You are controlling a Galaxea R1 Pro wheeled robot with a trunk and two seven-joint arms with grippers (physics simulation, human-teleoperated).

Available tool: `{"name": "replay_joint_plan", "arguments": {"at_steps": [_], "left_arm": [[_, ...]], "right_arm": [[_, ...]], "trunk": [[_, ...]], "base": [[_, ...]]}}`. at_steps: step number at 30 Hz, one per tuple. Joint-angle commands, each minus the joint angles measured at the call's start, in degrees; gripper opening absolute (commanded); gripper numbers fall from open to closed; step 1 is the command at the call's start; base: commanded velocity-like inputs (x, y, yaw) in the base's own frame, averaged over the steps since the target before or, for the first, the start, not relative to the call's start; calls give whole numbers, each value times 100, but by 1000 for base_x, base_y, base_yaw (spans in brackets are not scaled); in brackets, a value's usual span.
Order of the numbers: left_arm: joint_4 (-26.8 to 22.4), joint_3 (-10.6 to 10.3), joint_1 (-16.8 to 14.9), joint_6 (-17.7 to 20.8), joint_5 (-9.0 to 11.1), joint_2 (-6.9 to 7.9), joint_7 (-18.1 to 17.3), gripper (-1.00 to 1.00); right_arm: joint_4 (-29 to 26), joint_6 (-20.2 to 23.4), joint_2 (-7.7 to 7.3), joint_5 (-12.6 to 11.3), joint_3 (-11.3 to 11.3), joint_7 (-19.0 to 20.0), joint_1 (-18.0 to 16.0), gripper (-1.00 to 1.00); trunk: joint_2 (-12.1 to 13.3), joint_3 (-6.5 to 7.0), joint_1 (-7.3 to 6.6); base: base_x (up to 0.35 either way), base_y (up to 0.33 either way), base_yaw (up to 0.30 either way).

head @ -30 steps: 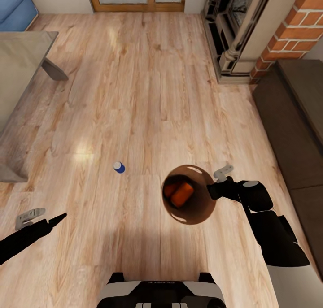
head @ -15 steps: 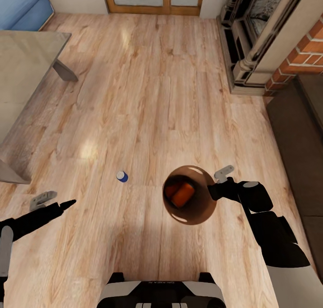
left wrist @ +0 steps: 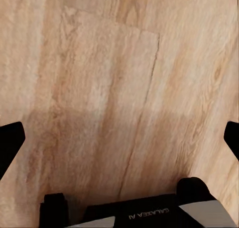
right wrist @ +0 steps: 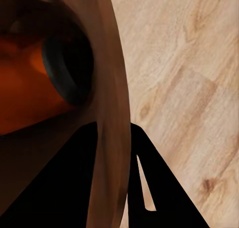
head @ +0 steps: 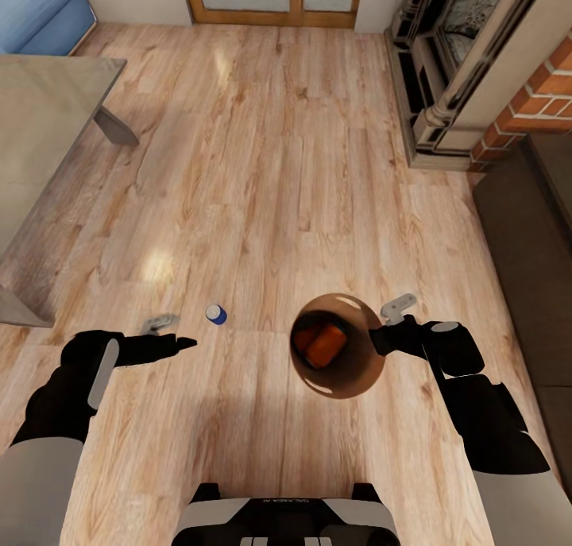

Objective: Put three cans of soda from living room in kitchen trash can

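**Head view: last can just ahead of my left fingers**

Head view has my left gripper (head: 171, 335) spread wide with nothing in it, at lower left, its tips just short of the blue can (head: 215, 314) standing on the floor (head: 262, 172). My right gripper (head: 380, 333) pinches the trash can (head: 338, 383) rim at lower centre; two orange cans (head: 319, 344) lie inside. I should ease forward, straddle the can squarely, then close.

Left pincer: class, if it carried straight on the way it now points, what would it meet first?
Probably the dark blue soda can standing on the wood floor. The open left pincer points towards it, though height is unclear and it might pass above.
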Motion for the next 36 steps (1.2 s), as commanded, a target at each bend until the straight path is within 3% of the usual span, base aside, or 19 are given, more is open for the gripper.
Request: {"name": "replay_joint_plan", "arguments": {"at_steps": [1, 4, 13, 18, 24, 29, 36], "left_arm": [[20, -46, -30, 0, -8, 0, 2, 100], [89, -178, -182, 0, -11, 0, 6, 100], [92, -211, -225, 0, -12, -9, 7, 100], [99, -250, -224, 0, -12, -21, 12, 100], [114, -481, -223, 0, -19, -45, 109, 100], [160, -537, -223, 0, -15, -51, 245, 100], [218, -549, -223, 0, -12, -48, 271, 100]], "right_arm": [[-1, 22, 1, -97, 3, 19, -2, -100], [-1, 23, -5, -96, 5, 18, -2, -100], [3, 23, -8, -89, 6, 10, -2, -100], [4, 16, -2, 122, 3, 16, -2, -100], [59, 47, 2, 261, -43, 1, -11, -100], [201, 363, 12, 487, -114, -3, -68, -100], [756, 363, 0, 558, -239, -3, -419, -100]], "trunk": [[0, 0, 0], [0, 0, 0], [0, 0, 0], [0, 0, 0], [0, 0, 0], [0, 0, 0], [0, 0, 0]], "base": [[141, 0, 0], [268, 0, 0], [316, 0, 0], [325, 0, 0], [326, 0, 0], [326, 0, 0], [326, 0, 0]]}}
